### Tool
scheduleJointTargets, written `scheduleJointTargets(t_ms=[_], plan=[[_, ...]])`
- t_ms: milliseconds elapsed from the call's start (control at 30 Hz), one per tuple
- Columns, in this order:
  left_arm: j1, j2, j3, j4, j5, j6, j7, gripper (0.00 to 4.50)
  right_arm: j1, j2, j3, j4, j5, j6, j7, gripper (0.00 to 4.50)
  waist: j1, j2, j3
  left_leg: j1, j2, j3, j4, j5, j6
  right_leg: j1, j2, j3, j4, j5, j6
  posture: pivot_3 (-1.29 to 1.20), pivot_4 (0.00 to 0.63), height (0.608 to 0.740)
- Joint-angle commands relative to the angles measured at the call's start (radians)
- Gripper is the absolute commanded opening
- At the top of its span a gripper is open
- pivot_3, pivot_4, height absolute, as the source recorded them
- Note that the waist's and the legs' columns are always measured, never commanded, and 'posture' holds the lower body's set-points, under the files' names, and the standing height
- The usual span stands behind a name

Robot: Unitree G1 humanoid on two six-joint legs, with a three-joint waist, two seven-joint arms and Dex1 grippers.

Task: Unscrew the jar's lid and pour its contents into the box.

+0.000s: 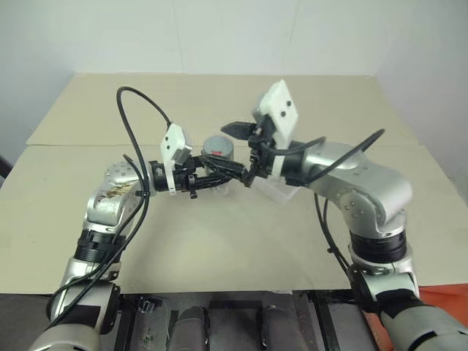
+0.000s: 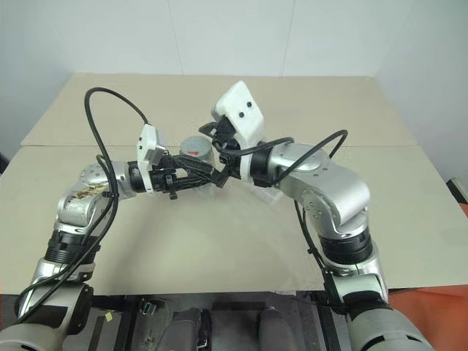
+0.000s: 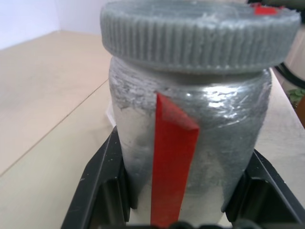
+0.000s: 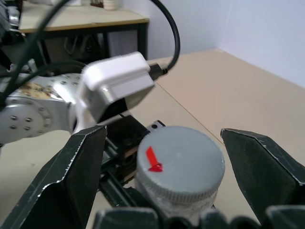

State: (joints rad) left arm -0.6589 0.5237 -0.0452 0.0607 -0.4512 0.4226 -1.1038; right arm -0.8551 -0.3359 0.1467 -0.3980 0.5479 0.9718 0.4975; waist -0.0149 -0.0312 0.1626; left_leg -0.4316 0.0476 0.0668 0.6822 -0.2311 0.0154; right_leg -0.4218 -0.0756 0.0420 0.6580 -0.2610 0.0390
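Note:
My left gripper [image 3: 183,191] is shut on the jar [image 3: 190,143], a silvery-grey cylinder with a red stripe [image 3: 171,162], and holds it upright above the table. The ribbed grey lid [image 4: 181,160] sits on top and bears a small red arrow. My right gripper [image 4: 167,167] is open, one black finger [image 4: 71,176] on each side of the lid with a gap to it. In the eye views the jar [image 1: 218,146] hangs between both grippers, and the clear box [image 1: 281,191] lies on the table just under the right wrist. The contents are hidden inside the jar.
The beige table [image 1: 219,241] stretches wide around the arms, with a seam [image 1: 73,146] running across its middle. Black cables loop above the left arm [image 1: 135,102] and beside the right arm [image 1: 365,142]. White walls stand behind the table.

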Motion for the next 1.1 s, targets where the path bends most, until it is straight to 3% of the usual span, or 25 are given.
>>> scheduleJointTargets(t_ms=[33,433,1100], plan=[[-0.021,0.003,0.010,-0.017,-0.010,-0.014,-0.015,2.00,-0.028,0.006,0.007,0.011,-0.044,-0.034,-0.024,4.46,0.001,0.000,0.000,0.000,0.000,0.000,0.000,0.000,0.000,0.000,0.000,0.000,0.000,0.000,0.000,0.00,0.150,0.740],[-0.008,0.016,0.015,-0.032,-0.015,-0.006,-0.029,2.00,-0.030,0.016,0.001,0.036,-0.068,-0.052,-0.009,4.46,0.001,0.000,0.000,0.000,0.000,0.000,0.000,0.000,0.000,0.000,0.000,0.000,0.000,0.000,0.000,0.00,0.150,0.740],[0.053,0.102,0.049,-0.080,-0.058,0.007,-0.079,2.00,0.041,-0.110,-0.074,-0.018,-0.012,-0.076,0.086,4.46,0.001,0.000,0.000,0.000,0.000,0.000,-0.001,0.000,0.000,0.000,0.000,0.000,-0.001,0.000,0.000,0.00,0.150,0.740]])
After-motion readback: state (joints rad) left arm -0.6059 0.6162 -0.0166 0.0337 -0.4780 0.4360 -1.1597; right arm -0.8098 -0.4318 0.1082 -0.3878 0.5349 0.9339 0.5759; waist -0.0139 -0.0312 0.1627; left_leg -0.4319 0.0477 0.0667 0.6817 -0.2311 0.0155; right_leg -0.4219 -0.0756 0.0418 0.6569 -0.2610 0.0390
